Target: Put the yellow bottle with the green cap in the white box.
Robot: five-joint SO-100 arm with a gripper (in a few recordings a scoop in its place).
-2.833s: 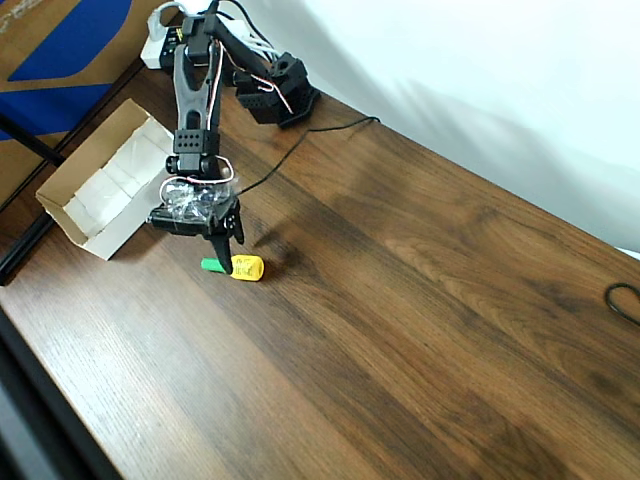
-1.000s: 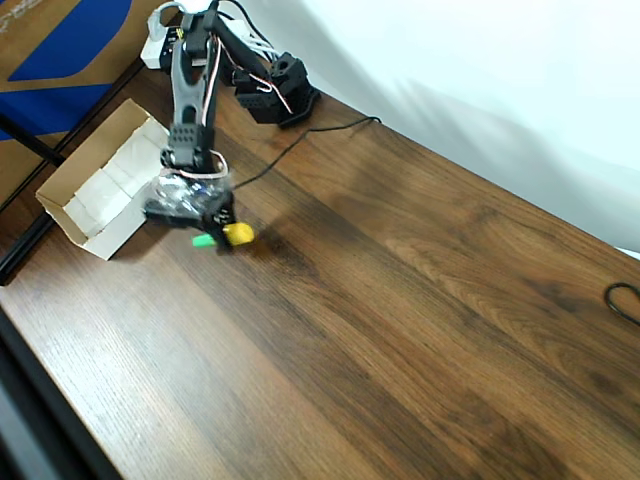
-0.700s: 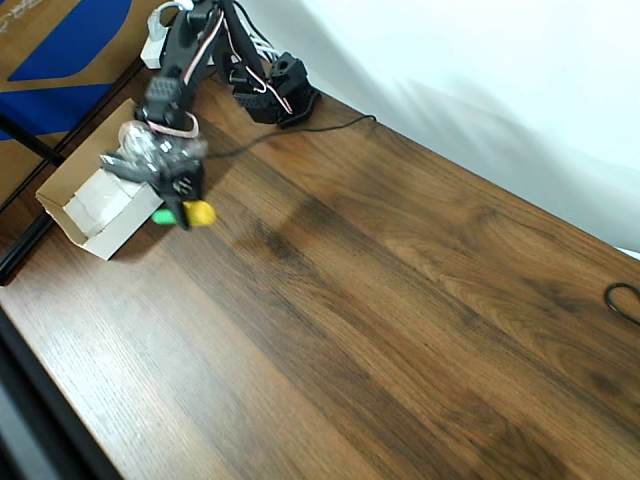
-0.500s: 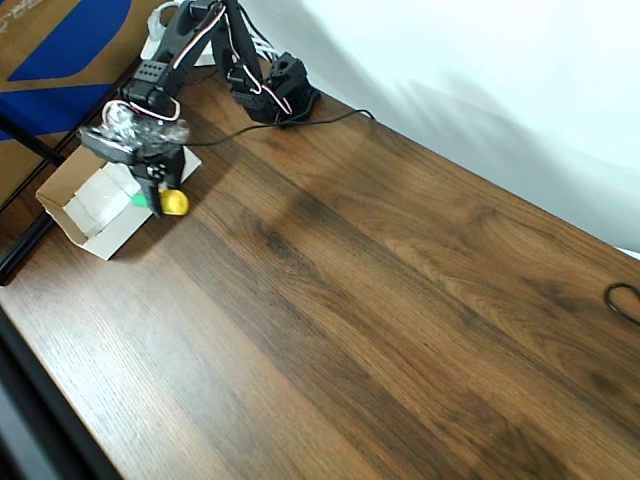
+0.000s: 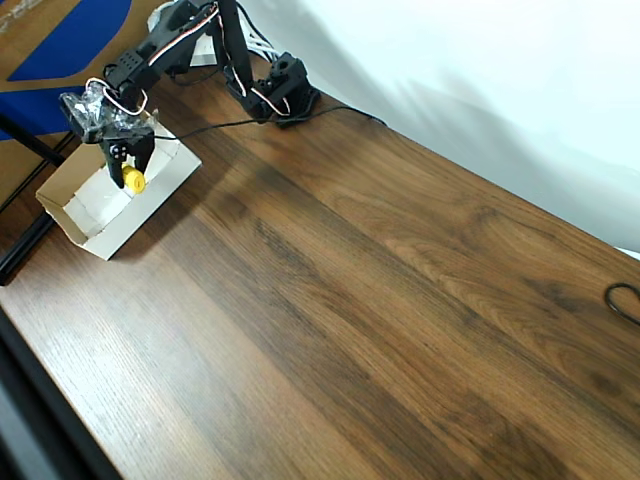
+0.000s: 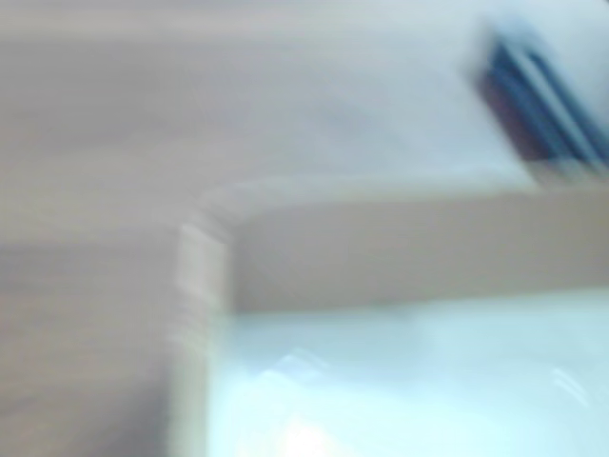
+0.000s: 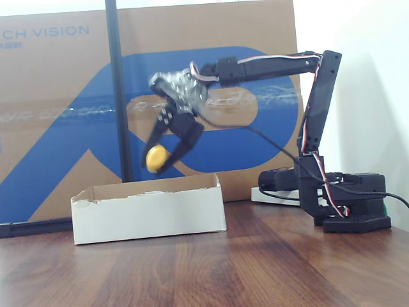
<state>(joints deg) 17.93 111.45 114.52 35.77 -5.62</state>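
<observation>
The yellow bottle with the green cap [image 7: 156, 158] hangs clamped in the gripper [image 7: 161, 161] above the white box [image 7: 148, 215]; carry done, next it needs releasing inside

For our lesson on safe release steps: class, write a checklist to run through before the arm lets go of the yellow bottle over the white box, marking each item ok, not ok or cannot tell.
1. Bottle gripped: the gripper holds the yellow bottle between its fingers. Ok.
2. Bottle over the white box: the overhead view shows the bottle above the box's white lining. Ok.
3. Bottle clear of the box rim: in the fixed view it hangs above the rim. Ok.
4. Box interior free of other things: overhead view, ok.
5. Wrist view usable: blurred. Not ok.
6. Green cap's direction: cannot tell.
</observation>
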